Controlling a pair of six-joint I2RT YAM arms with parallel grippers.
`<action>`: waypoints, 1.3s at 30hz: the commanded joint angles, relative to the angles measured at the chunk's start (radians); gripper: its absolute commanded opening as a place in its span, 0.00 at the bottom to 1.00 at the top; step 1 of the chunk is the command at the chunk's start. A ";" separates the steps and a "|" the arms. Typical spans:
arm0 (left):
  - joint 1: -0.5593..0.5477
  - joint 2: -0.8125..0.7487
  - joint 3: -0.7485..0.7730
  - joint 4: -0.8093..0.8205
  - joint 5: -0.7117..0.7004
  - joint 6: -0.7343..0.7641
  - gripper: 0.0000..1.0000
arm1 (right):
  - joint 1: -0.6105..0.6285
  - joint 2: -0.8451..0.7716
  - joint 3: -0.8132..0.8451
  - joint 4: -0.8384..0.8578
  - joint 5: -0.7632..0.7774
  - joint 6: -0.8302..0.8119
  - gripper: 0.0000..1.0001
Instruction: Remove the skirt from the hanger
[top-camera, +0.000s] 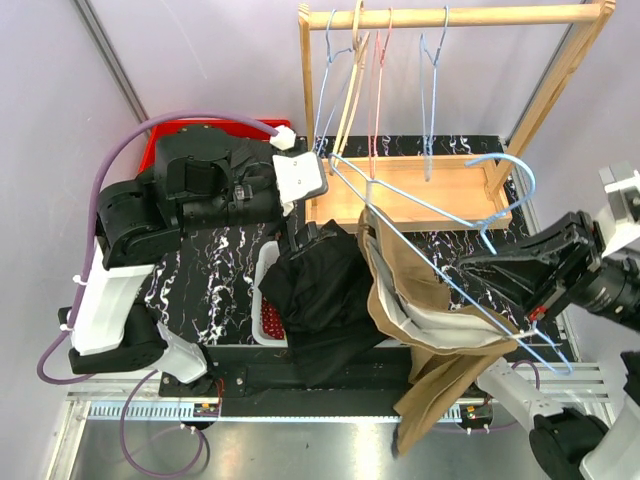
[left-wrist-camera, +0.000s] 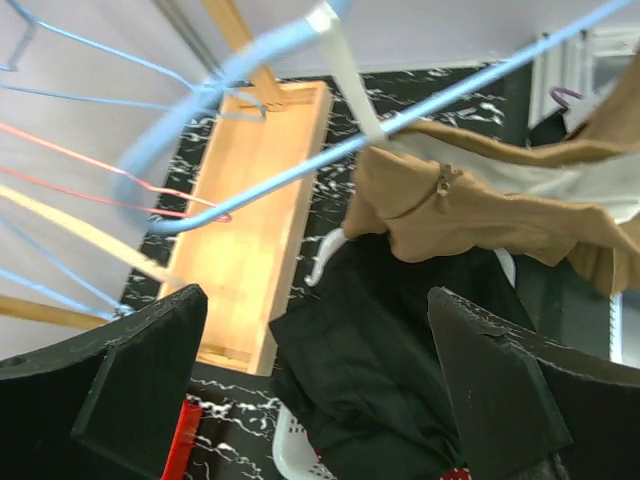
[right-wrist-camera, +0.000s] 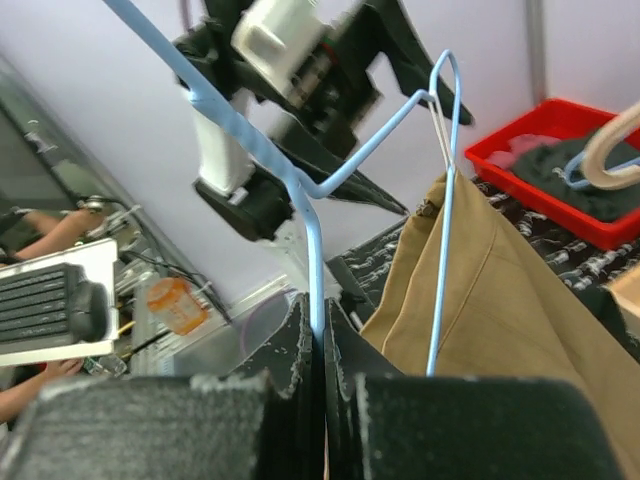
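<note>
Black marbled desk (top-camera: 215, 270) lay under both arms, with a wooden rack (top-camera: 450, 17) standing beyond the grippers and spare hangers (top-camera: 350, 90) on its rail. The right gripper (right-wrist-camera: 322, 345) was clamped fully shut on the wire of a blue hanger (right-wrist-camera: 315, 260), the two pads pressed together with the wire running up from between them. From that grip the hanger stretched away toward the left arm, tilted, lifted off the rack. The skirt (top-camera: 430, 330), tan with a pale lining, was draped over the hanger just beside the right gripper on its left-arm side. It was bunched along the wire, and its lower folds hung down past the near edge of the desk.

The left gripper (left-wrist-camera: 315, 300) was spread wide and held nothing. It hovered close to the far end of the hanger, whose wire crossed above its fingers (left-wrist-camera: 140, 370), and the skirt's waistband sat ahead of it and toward the right arm. Below the left gripper a black cloth (top-camera: 320, 285) was heaped in a white basket (top-camera: 264, 280). A red bin (top-camera: 150, 150) sat behind the left arm.
</note>
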 joint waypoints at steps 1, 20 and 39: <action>0.024 -0.017 -0.010 -0.011 0.132 0.023 0.99 | 0.010 0.086 0.144 0.256 -0.134 0.107 0.00; 0.150 0.057 -0.116 0.200 0.778 -0.186 0.99 | 0.009 0.138 0.126 0.457 -0.118 0.239 0.00; 0.382 -0.093 -0.085 0.264 0.615 -0.095 0.21 | 0.010 0.019 -0.132 0.301 0.062 0.196 0.00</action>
